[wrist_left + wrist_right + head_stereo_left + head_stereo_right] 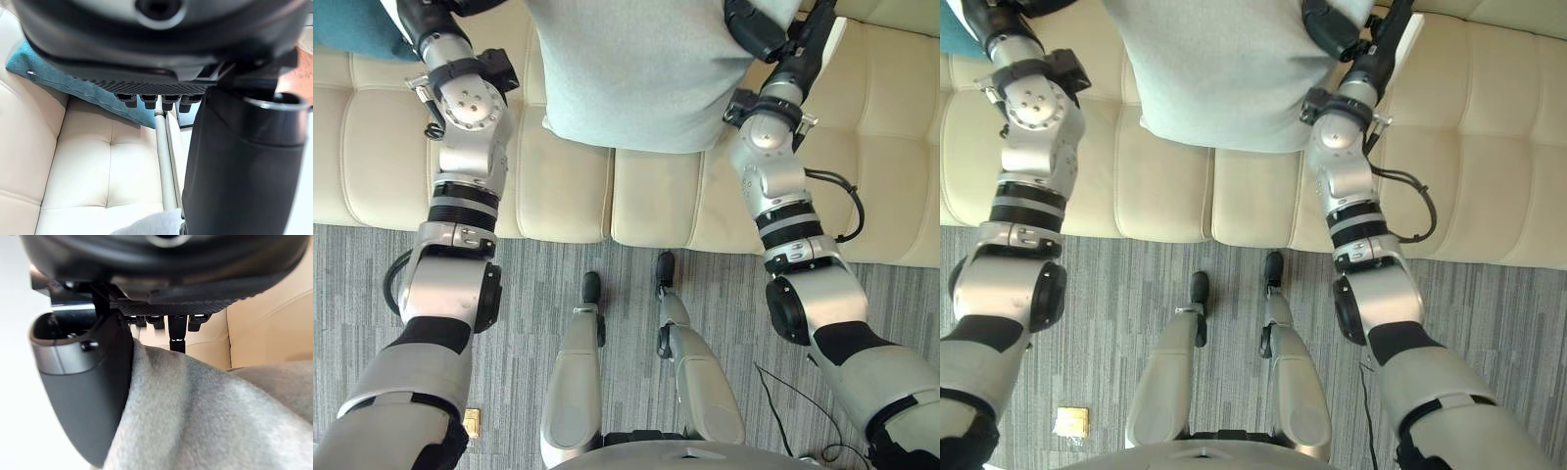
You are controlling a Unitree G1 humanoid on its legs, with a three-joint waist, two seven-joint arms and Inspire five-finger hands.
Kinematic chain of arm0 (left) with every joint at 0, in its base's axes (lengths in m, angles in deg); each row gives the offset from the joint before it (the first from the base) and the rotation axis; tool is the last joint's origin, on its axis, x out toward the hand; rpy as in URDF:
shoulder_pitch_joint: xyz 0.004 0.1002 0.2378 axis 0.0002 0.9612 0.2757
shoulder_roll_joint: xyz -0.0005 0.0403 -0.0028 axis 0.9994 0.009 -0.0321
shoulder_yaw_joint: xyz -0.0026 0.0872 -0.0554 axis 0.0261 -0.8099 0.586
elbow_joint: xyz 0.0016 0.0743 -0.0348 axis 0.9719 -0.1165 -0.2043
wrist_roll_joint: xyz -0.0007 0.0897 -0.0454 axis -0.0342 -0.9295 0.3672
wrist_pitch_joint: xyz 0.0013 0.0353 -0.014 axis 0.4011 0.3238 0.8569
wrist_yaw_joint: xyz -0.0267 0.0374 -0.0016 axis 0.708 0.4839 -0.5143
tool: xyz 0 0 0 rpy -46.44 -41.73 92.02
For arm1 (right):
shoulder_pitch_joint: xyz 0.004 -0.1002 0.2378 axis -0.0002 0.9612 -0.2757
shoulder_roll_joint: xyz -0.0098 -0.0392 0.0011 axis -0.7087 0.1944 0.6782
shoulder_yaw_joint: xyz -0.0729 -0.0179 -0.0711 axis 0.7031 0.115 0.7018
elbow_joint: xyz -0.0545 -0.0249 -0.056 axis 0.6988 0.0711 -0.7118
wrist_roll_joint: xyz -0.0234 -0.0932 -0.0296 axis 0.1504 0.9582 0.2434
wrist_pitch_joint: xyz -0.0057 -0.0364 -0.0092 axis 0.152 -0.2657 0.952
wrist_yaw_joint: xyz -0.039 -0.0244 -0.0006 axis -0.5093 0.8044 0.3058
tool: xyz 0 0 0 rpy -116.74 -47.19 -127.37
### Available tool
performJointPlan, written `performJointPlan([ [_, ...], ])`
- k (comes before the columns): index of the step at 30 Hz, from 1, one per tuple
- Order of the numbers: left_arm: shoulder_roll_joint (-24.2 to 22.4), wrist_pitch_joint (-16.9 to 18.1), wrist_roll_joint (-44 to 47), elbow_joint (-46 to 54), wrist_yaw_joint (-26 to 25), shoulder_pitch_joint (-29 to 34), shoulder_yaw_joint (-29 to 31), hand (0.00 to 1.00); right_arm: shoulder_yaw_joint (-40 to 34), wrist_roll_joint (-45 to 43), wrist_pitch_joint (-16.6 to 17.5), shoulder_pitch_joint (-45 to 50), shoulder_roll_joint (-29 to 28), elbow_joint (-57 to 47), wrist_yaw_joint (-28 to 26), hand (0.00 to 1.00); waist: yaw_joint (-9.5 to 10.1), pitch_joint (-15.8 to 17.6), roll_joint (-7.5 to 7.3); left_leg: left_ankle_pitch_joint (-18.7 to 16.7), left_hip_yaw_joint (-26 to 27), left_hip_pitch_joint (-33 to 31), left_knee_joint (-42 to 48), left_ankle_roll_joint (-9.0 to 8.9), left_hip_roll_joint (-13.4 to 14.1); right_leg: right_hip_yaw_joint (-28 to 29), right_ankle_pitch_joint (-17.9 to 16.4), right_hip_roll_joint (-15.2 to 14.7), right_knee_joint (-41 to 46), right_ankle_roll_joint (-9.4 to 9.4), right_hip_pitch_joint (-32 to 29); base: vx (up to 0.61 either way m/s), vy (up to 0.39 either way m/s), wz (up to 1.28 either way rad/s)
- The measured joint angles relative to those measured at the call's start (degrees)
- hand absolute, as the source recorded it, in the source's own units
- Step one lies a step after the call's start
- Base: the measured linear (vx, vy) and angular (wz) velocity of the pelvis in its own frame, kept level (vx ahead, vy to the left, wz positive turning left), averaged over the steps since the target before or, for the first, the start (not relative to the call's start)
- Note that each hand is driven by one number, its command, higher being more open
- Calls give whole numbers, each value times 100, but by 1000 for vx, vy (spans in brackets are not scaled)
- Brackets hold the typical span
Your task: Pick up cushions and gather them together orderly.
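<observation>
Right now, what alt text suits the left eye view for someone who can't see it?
Seen from above, a pale grey fabric cushion is being let go between two robot arms over a cream tufted sofa, the right hand opening at its edge. A teal fabric cushion lies at far left.

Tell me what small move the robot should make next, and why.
Probably let go of the grey cushion and leave it beside the teal cushion. The right hand is opening at its edge over the middle of the sofa, while the teal one lies farther left, near the open left hand.
</observation>
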Motion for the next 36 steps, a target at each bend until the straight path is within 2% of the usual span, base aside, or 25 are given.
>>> performJointPlan([
  [3, 162, 6, 265, -88, 44, -80, 130, 100, -170, -328, 12, -335, 108, 291, -99, 100, -7, 43, 4, -9, -3, -42, 74, 31, -45, 1, -41, -45, -2, 52, 1, -3, 88, 4],
  [12, 553, 103, 1449, -265, 282, -123, 674, 100, -634, -1237, 23, -848, 753, 641, -385, 100, 58, 96, 5, -47, -131, -134, 178, 67, -88, -85, 45, -69, 7, 12, 29, 30, 58, 7],
  [18, 658, 384, 1941, -253, 452, -122, 1091, 100, -904, -1999, 403, -1076, 1106, 582, -393, 100, 175, 96, 5, -52, -129, -87, 197, 94, -116, -76, 93, -98, 7, 3, 89, 9, 43, 1],
  [24, 661, 433, 2135, -91, 632, -28, 1180, 100, -1361, -2859, 796, -1066, 1115, 424, -451, 100, 219, 97, 8, -31, -133, -78, 191, 123, -129, -81, 59, -108, 0, -67, 97, 0, 0, 0],
  [25, 661, 433, 2146, 81, 670, 89, 1182, 100, -1435, -3119, 876, -1023, 1096, 276, -475, 100, 218, 99, 11, -27, -132, -71, 185, 118, -134, -83, -12, -108, -1, -159, 101, 0, 0, 0],
  [29, 435, 507, 2095, 1272, 905, 1295, 1226, 100, -1680, -3523, 1167, -56, 1021, -503, -714, 100, 212, 100, 22, -17, -217, 278, -31, 101, -112, -176, -28, -68, -2, -179, 369, 96, 24, 6],
  [33, -318, 541, 1784, 2048, 1043, 2807, 1489, 100, -1957, -3432, 1299, 1675, 751, -1458, -950, 100, 209, 81, 39, -6, -223, 686, -304, 110, -111, -194, -32, -63, -3, -179, 637, 119, 58, 1],
  [36, -1056, 497, 1614, 2269, 1141, 4093, 1557, 100, -2117, -3043, 1295, 3303, 162, -2037, -1160, 100, 183, -23, 31, 4, -198, 950, -522, 128, -141, -195, -178, -102, -4, -153, 805, 135, 64, 2],
])
